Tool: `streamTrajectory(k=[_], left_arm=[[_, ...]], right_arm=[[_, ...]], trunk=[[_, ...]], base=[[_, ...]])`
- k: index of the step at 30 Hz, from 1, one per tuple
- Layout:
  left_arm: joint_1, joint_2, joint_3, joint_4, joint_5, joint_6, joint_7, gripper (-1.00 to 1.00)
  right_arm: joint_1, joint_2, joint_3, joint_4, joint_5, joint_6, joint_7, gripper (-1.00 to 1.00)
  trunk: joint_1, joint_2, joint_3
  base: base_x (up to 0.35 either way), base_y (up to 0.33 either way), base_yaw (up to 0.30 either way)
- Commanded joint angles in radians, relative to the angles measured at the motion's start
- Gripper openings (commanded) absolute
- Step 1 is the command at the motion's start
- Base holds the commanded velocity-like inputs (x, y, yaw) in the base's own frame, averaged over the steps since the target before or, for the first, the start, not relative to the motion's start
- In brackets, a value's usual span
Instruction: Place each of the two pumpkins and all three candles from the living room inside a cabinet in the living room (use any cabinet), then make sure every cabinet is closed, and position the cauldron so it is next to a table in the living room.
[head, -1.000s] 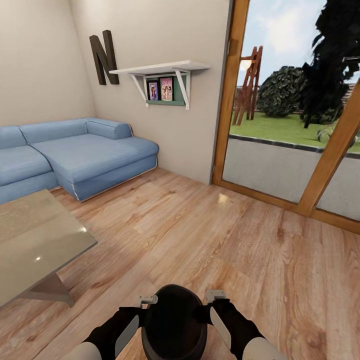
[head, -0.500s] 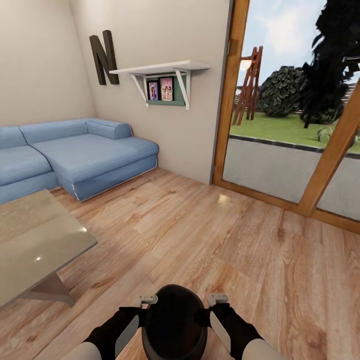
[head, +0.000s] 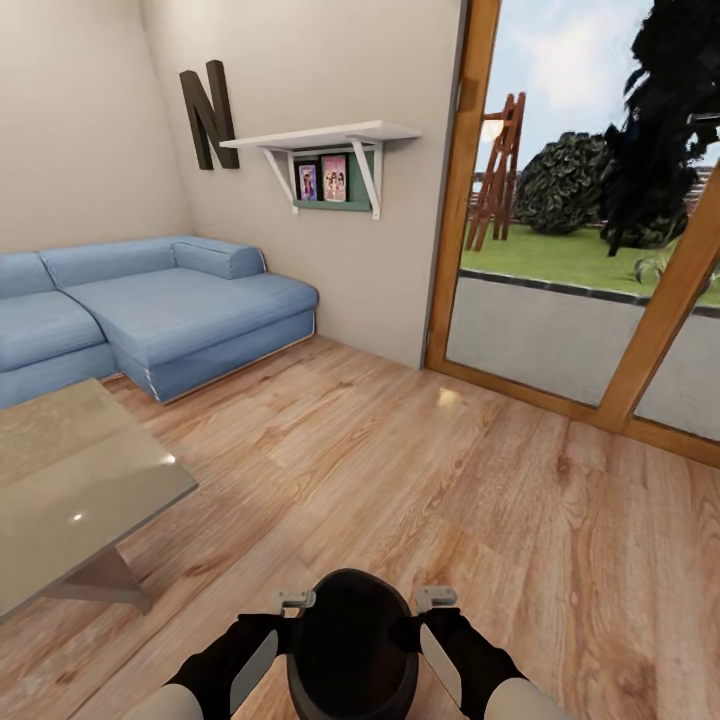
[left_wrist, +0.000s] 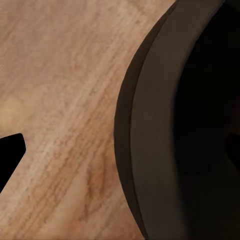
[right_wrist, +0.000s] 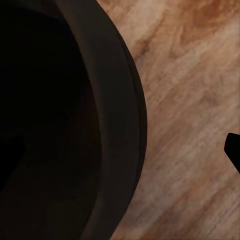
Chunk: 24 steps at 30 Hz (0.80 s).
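The cauldron (head: 350, 645) sits directly between the two grippers, low in front of the robot's trunk, its wide black mouth facing up toward the head camera. The left gripper (head: 296, 601) is pressed to the pot's left side and the right gripper (head: 434, 599) to its right side, each at the level of the rim, so the pot is flanked by both arms at once. In the left wrist view the cauldron's thick dark rim (left_wrist: 150, 150) curves just beside one black fingertip (left_wrist: 9, 150), with wood-plank floor (left_wrist: 60, 100) showing between them; the other finger seems to lie within the dark mouth, so the jaws look spread across the rim, though whether they actually pinch it cannot be told. The right wrist view gives the mirror case: the rim (right_wrist: 115, 125) sweeps close by, a sliver of fingertip (right_wrist: 233, 150) stands outside it over the floor, and the grip itself is again unclear. Off to the left gripper's side and a little ahead stands the table (head: 70, 490), near the cauldron but not touching it. Farther ahead on that same side is the blue sofa (head: 150, 310); ahead of the right gripper is a wood-framed glass door (head: 590, 250).
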<state>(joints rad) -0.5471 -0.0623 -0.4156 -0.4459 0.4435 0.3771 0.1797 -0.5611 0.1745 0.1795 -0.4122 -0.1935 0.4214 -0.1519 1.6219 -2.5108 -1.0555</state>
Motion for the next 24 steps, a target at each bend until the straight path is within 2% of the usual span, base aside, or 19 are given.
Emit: streamTrajectory(k=[1,7,10,15,19,24], left_arm=[[-0.001,0.001,-0.008,-0.002,0.011,0.003,0.009,1.0],[-0.001,0.0,-0.008,-0.003,0.011,0.003,0.01,1.0],[-0.001,0.0,-0.008,-0.003,0.011,0.003,0.01,1.0],[-0.001,0.0,-0.008,-0.003,0.011,0.003,0.011,1.0],[-0.001,0.0,-0.008,-0.004,0.011,0.002,0.011,1.0],[-0.001,0.001,-0.008,-0.004,0.011,0.002,0.01,1.0]], right_arm=[[0.0,0.0,0.005,-0.001,-0.011,0.004,-0.009,1.0],[0.0,-0.001,0.005,-0.001,-0.011,0.003,-0.009,1.0],[0.0,-0.001,0.005,0.0,-0.011,0.003,-0.009,1.0],[0.0,-0.001,0.005,0.0,-0.011,0.003,-0.009,1.0],[0.0,-0.001,0.005,0.0,-0.011,0.003,-0.009,1.0],[0.0,-0.001,0.005,0.0,-0.011,0.003,-0.009,1.0]], trunk=[[0.0,0.0,-0.001],[0.0,0.0,-0.001],[0.001,-0.001,-0.013],[0.001,-0.001,-0.013],[0.003,-0.002,-0.028],[0.003,-0.002,-0.028]], base=[[0.0,0.01,0.0],[0.0,0.004,0.0],[0.0,0.0,0.0],[0.0,0.0,0.0],[0.0,0.0,0.0],[0.0,0.0,0.0]])
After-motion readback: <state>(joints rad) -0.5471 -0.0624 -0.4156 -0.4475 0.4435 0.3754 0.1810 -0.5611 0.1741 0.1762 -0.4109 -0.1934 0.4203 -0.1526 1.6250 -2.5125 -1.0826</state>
